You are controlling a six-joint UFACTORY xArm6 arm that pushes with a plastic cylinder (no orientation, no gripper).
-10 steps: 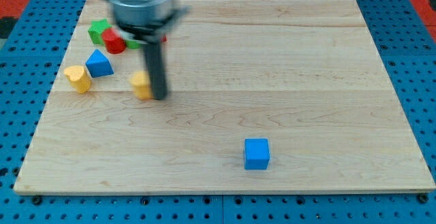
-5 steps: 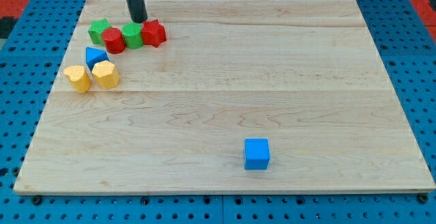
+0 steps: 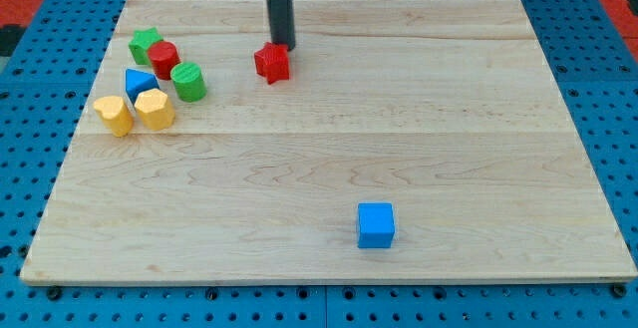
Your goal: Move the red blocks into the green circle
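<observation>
My tip (image 3: 284, 46) stands at the upper middle of the board, just above and right of a red star block (image 3: 271, 63), touching or nearly touching it. A red cylinder (image 3: 163, 60) lies at the upper left, against a green star block (image 3: 146, 42). A green cylinder (image 3: 188, 81) lies just right of and below the red cylinder, close beside it. The red star sits well apart to the right of this cluster.
A blue triangular block (image 3: 140, 82) lies below the red cylinder. Two yellow blocks (image 3: 114, 115) (image 3: 154, 109) sit below it near the left edge. A blue cube (image 3: 376, 224) rests at the lower right of the wooden board (image 3: 449, 119).
My tip moved right from above the cluster to beside the red star. The red star slid right and slightly down, away from the green cylinder, which shifted down a little.
</observation>
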